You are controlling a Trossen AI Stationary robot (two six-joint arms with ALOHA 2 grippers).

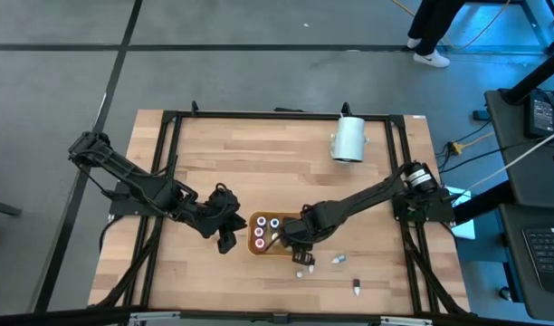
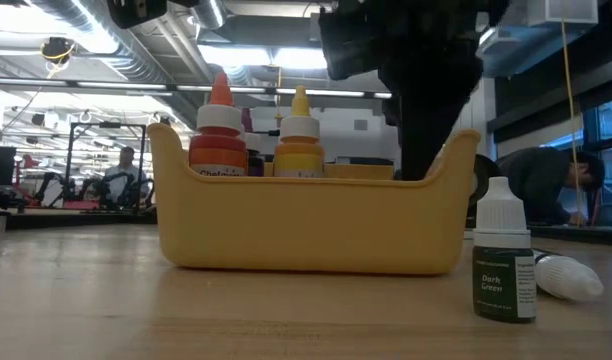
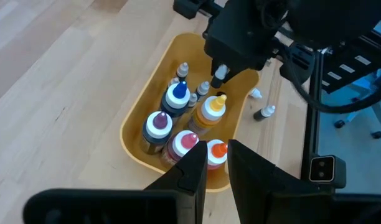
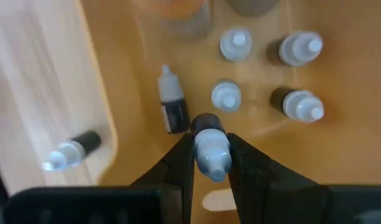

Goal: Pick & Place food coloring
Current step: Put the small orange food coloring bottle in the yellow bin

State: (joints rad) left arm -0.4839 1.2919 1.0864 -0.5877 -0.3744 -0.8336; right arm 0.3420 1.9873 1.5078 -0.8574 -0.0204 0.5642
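The food coloring bottles stand in an orange tray [image 1: 262,246] near the table's near edge. Larger ones with blue, purple, red, orange and yellow caps [image 3: 178,94] fill its left part. Small white-capped droppers [image 4: 299,102] stand on its floor, and one lies flat [image 4: 172,107]. My right gripper [image 4: 210,163] points down into the tray's right part [image 2: 426,130], shut on a small white-capped dropper [image 4: 210,149]. My left gripper [image 3: 218,167] hovers open at the tray's left end [image 1: 227,237], touching nothing. My right gripper pinches the small dropper between its two fingers at the white cap [image 4: 212,157], coming from above and pointing down. The dark body [image 4: 206,122] shows past the fingertips. The tray wall hides whether the dropper rests on the tray floor.
A dark green dropper [image 2: 504,265] stands on the table right of the tray, and another [image 2: 571,278] lies beside it. Loose droppers [image 1: 301,270], [image 1: 357,288] lie toward the near edge. A large white cylinder [image 1: 348,138] stands at the far right. People sit in the room beyond.
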